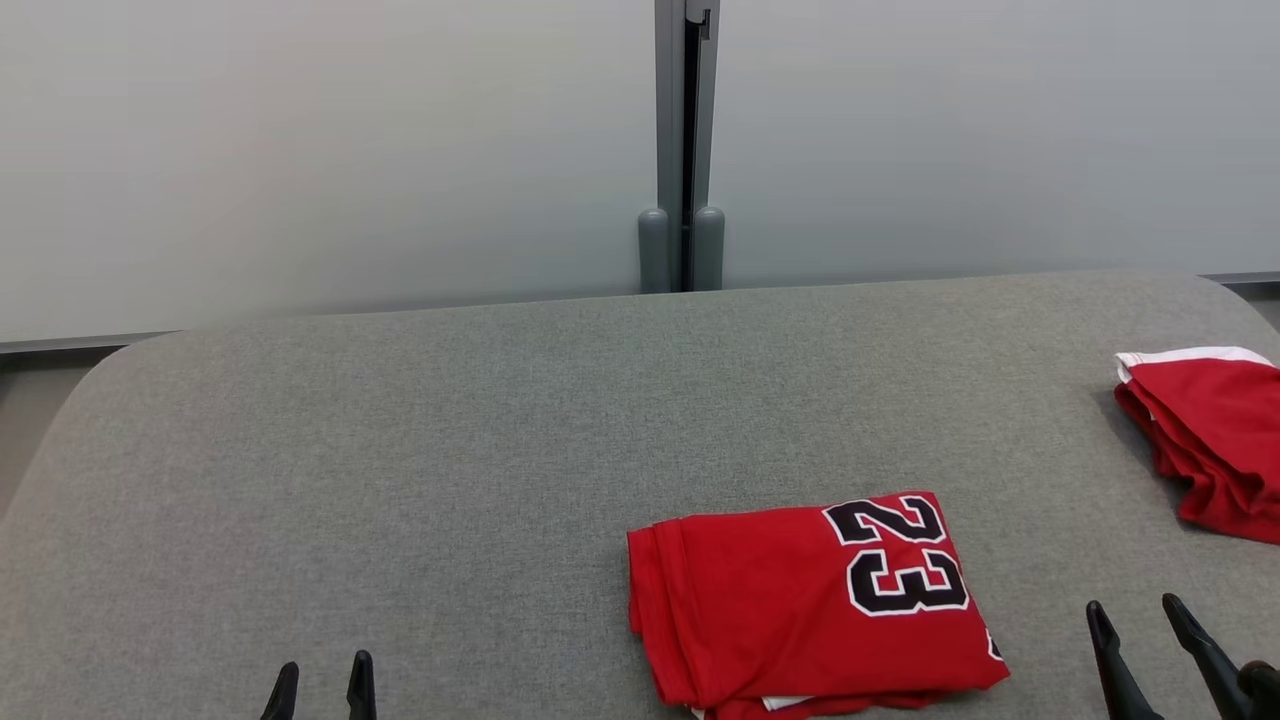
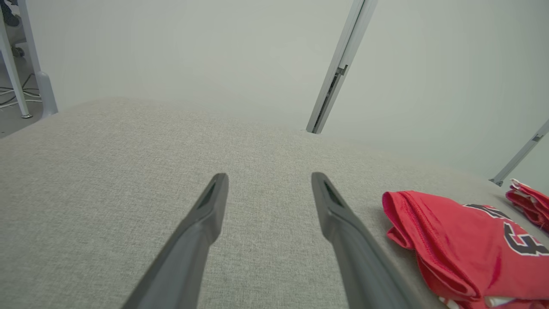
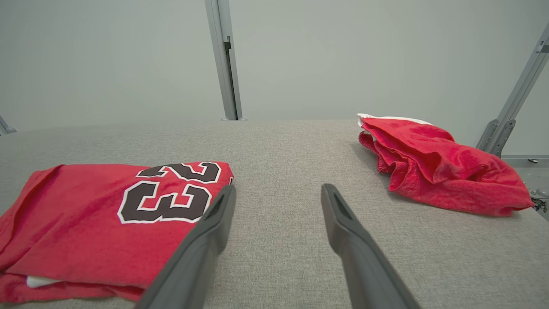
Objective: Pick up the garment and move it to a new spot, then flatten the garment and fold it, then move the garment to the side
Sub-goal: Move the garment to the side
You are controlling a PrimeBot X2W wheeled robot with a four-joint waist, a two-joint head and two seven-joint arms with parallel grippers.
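Black and spread wide, the right pincer [image 1: 1132, 603] holds nothing. It hangs over the grey fabric desk [image 1: 400, 450], near the right edge of the folded red jersey [image 1: 780, 600], which is numbered 23 and lies at the desk's near side. The left pincer [image 1: 325, 662] is likewise parted and empty, well to the jersey's left. A second red garment [image 1: 1210, 440] lies crumpled at the far right.

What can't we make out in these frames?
Second red garment: head view, right edge cuts it off; type unclear.
Folded jersey: head view, bottom edge clips its near edge; top layer hides inner folds.
Its number, left wrist view: cut by the right edge.
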